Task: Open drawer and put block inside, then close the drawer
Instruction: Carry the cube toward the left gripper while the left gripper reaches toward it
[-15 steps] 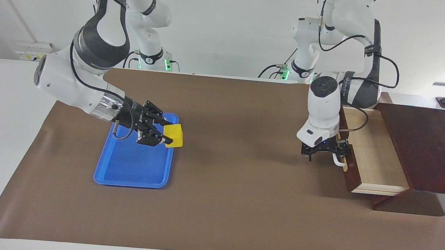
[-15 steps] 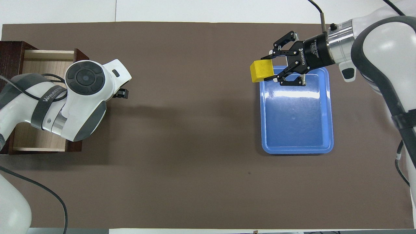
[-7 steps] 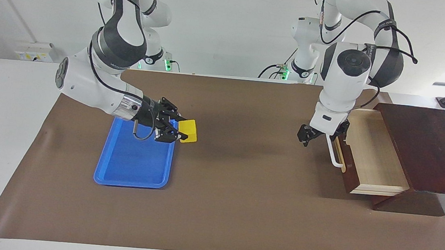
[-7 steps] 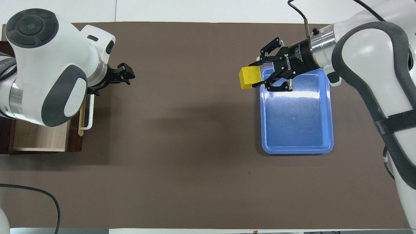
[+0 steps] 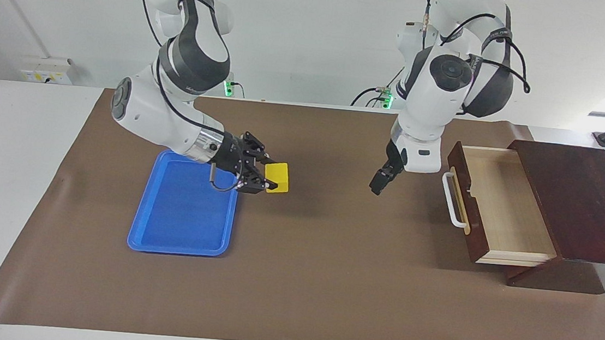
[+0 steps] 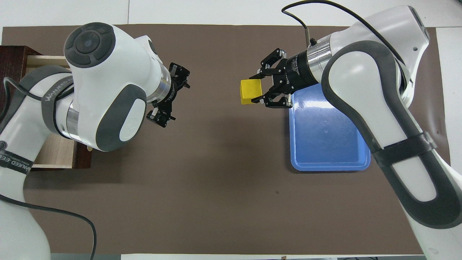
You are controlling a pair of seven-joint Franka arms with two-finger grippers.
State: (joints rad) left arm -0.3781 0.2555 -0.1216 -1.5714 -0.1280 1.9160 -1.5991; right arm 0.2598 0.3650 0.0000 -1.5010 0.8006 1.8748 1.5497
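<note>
The drawer (image 5: 502, 204) of the dark wooden box (image 5: 579, 199) stands pulled out, its pale inside bare and its white handle (image 5: 450, 199) free. In the overhead view only a strip of the drawer (image 6: 54, 153) shows under the left arm. My right gripper (image 5: 269, 177) is shut on the yellow block (image 5: 279, 176), held in the air just off the blue tray's edge. From overhead the block (image 6: 249, 91) sits between the right gripper's (image 6: 254, 90) fingertips. My left gripper (image 5: 379, 182) hangs open over the mat in front of the drawer, apart from the handle, and the left gripper (image 6: 171, 96) holds nothing.
The blue tray (image 5: 184, 209) lies on the brown mat (image 5: 304, 279) toward the right arm's end, with nothing in it. In the overhead view the tray (image 6: 326, 133) is partly under the right arm. The wooden box fills the left arm's end.
The right gripper has carried the block off the tray toward the table's middle. The left gripper has left the drawer handle, risen and swung toward the middle. The drawer stays open.
</note>
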